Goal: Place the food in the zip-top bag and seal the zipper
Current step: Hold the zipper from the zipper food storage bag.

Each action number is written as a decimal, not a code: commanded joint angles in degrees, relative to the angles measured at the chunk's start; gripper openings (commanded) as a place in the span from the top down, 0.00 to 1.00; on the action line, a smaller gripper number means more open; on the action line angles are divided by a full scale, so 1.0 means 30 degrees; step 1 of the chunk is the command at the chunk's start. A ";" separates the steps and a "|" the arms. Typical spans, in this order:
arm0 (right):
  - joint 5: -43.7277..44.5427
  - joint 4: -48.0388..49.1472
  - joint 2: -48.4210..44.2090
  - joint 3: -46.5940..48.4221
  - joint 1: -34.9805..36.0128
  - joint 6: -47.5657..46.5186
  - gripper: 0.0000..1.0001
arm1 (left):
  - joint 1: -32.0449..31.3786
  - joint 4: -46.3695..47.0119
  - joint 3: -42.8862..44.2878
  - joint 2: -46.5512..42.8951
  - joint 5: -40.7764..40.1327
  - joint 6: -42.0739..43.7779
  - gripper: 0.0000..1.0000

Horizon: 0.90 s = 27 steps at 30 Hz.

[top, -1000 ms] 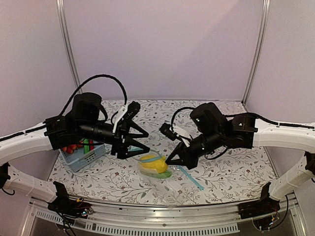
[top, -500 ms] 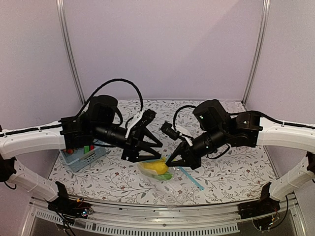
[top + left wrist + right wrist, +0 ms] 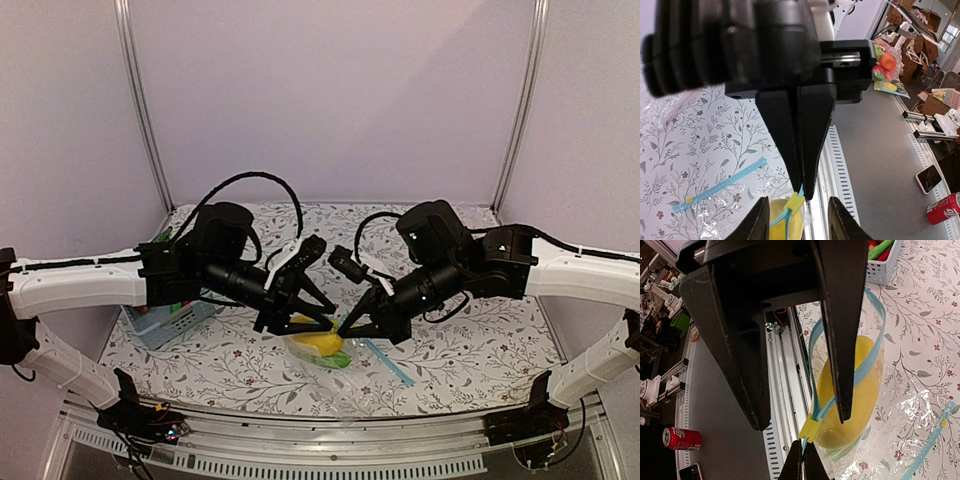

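Since both food pieces lie inside the zip-top bag (image 3: 296,348) at the near middle of the flowered table (image 3: 470,345), the step in hand looks like the sealing. The yellow oblong (image 3: 850,400) fills most of the pouch, and the light-green piece (image 3: 340,357) peeks out beneath it. The right gripper (image 3: 801,190) has its jaws pressed together on the zipper (image 3: 874,352) at one corner, right by a small yellow tab (image 3: 810,429). From there the light-blue strip gapes as a loop, so the mouth is not sealed. The left gripper (image 3: 802,423) faces it with jaws apart, one finger over the bag's mouth and the other off to its side, gripping nothing that I can make out. By my judgement, the next move calls for the left jaws to pinch both lips together just beside the pinned corner, then run along the strip while the right anchors that corner; a crooked bite would leave a gap
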 commanded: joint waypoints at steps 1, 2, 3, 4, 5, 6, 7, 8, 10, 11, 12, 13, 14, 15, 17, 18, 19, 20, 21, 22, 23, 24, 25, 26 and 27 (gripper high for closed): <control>-0.0320 0.0293 -0.0498 0.0495 -0.0077 -0.0037 1.00 | -0.0269 0.0114 -0.0371 0.0272 -0.0101 0.0101 0.62; -0.0366 0.0310 -0.0475 0.0532 -0.0079 -0.0036 1.00 | -0.0268 0.0112 -0.0386 0.0233 -0.0213 0.0154 0.62; -0.0441 0.0298 -0.0432 0.0526 -0.0079 -0.0036 1.00 | -0.0268 0.0119 -0.0399 0.0243 -0.0257 0.0186 0.63; -0.0454 0.0311 -0.0404 0.0554 -0.0065 -0.0036 1.00 | -0.0253 0.0113 -0.0389 0.0255 -0.0273 0.0190 0.64; -0.0476 0.0312 -0.0365 0.0561 -0.0063 -0.0036 1.00 | -0.0265 0.0112 -0.0374 0.0293 -0.0248 0.0187 0.64; -0.0484 0.0305 -0.0358 0.0570 -0.0062 -0.0021 1.00 | -0.0256 0.0090 -0.0346 0.0349 -0.0224 0.0209 0.64; -0.0526 0.0334 -0.0315 0.0570 -0.0070 -0.0031 1.00 | -0.0277 0.0021 -0.0309 0.0393 -0.0240 0.0208 0.64; -0.0601 0.0341 -0.0301 0.0582 -0.0074 -0.0010 1.00 | -0.0283 -0.0057 -0.0261 0.0464 -0.0267 0.0263 0.64; -0.0708 0.0340 -0.0228 0.0612 -0.0071 -0.0012 1.00 | -0.0325 -0.0174 -0.0216 0.0547 -0.0366 0.0370 0.63; -0.0744 0.0342 -0.0184 0.0646 -0.0078 -0.0008 1.00 | -0.0337 -0.0151 -0.0213 0.0575 -0.0389 0.0404 0.63; -0.0763 0.0294 -0.0154 0.0642 -0.0064 0.0019 1.00 | -0.0353 -0.0133 -0.0212 0.0579 -0.0414 0.0408 0.62; -0.0813 0.0307 -0.0129 0.0646 -0.0063 0.0007 1.00 | -0.0370 -0.0109 -0.0212 0.0605 -0.0458 0.0416 0.61; -0.0853 0.0305 -0.0067 0.0668 -0.0077 -0.0005 1.00 | -0.0394 -0.0073 -0.0212 0.0612 -0.0478 0.0413 0.60; -0.0890 0.0293 -0.0027 0.0671 -0.0079 0.0034 1.00 | -0.0386 -0.0050 -0.0190 0.0627 -0.0473 0.0398 0.60; -0.0892 0.0288 0.0050 0.0675 -0.0063 0.0024 1.00 | -0.0415 -0.0035 -0.0183 0.0646 -0.0508 0.0364 0.60; -0.0903 0.0295 0.0068 0.0672 -0.0077 0.0023 1.00 | -0.0399 -0.0034 -0.0183 0.0639 -0.0524 0.0377 0.60; -0.0985 0.0286 0.0082 0.0697 -0.0078 0.0008 1.00 | -0.0408 -0.0042 -0.0183 0.0641 -0.0534 0.0364 0.59; -0.1086 0.0331 0.0084 0.0729 -0.0072 -0.0005 1.00 | -0.0406 -0.0050 -0.0183 0.0638 -0.0564 0.0381 0.56; -0.1187 0.0330 0.0139 0.0730 -0.0064 0.0016 1.00 | -0.0402 -0.0006 -0.0183 0.0652 -0.0517 0.0387 0.55; -0.1262 0.0359 0.0190 0.0770 -0.0063 0.0011 1.00 | -0.0397 -0.0005 -0.0161 0.0694 -0.0470 0.0387 0.55; -0.1315 0.0348 0.0243 0.0775 -0.0066 0.0034 1.00 | -0.0397 -0.0005 -0.0114 0.0733 -0.0384 0.0366 0.54; -0.1355 0.0357 0.0313 0.0787 -0.0067 0.0028 1.00 | -0.0397 -0.0005 -0.0075 0.0774 -0.0304 0.0381 0.54; -0.1385 0.0351 0.0369 0.0788 -0.0078 0.0038 1.00 | -0.0397 -0.0031 -0.0012 0.0830 -0.0191 0.0339 0.54; -0.1371 0.0369 0.0402 0.0789 -0.0064 0.0034 1.00 | -0.0412 -0.0093 0.0032 0.0918 -0.0047 0.0349 0.54; -0.1365 0.0371 0.0427 0.0789 -0.0074 0.0024 1.00 | -0.0399 -0.0181 0.0111 0.0955 0.0046 0.0339 0.57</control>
